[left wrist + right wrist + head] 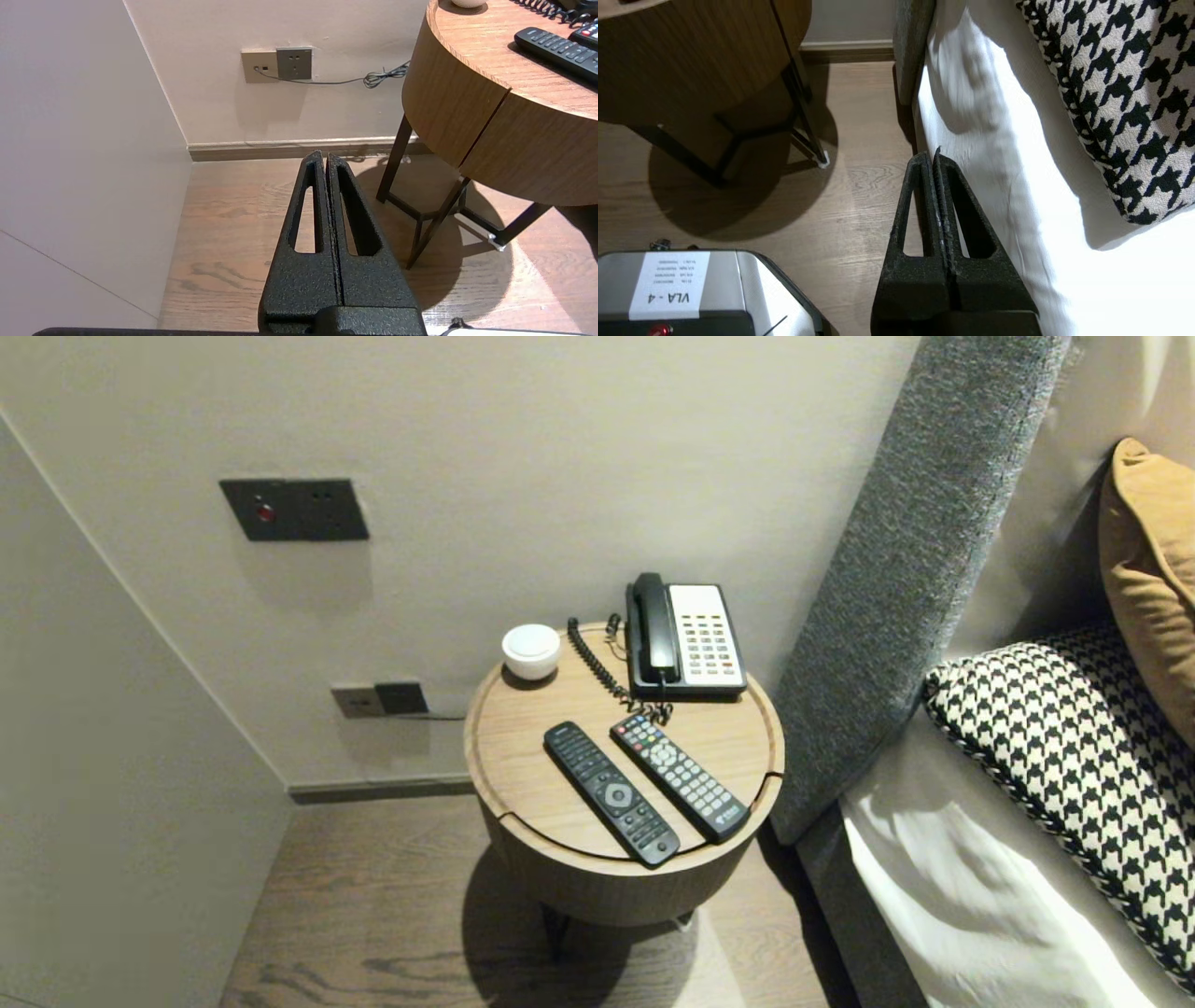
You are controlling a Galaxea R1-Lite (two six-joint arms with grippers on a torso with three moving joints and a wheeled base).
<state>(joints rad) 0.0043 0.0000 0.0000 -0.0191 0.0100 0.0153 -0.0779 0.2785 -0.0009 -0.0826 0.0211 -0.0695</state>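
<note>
**Operator:** Where do my grippers stand?

**Spotter:** Your left gripper hangs low over the wood floor, fingers pressed together with nothing between them. The round table is the nearest thing, close by but apart from it. Your right gripper is clenched and just as empty, its tips just beside the edge of the white sheet on the bed. I cannot tell whether they touch it.

**Operator:** How would those two handle?

**Spotter:** The sheet looks thin, soft and creased. I judge it would bunch and slide rather than lift as one piece, so you would pinch a fold at its edge. The table is a stiff drum of smooth wood veneer with a raised rim, on slim black metal legs. It is probably too heavy and wide for your fingers, and a leg is the only narrow hold.

**Operator:** And on top?

**Spotter:** A plain black remote and a remote with coloured keys lie side by side. They look like hard plastic, light and likely slick, so you would take one across its narrow width. Behind them sit a corded telephone and a small white bowl, glossy and probably breakable. On the bed lies a plump houndstooth pillow, near a coarse grey woven headboard.
</note>
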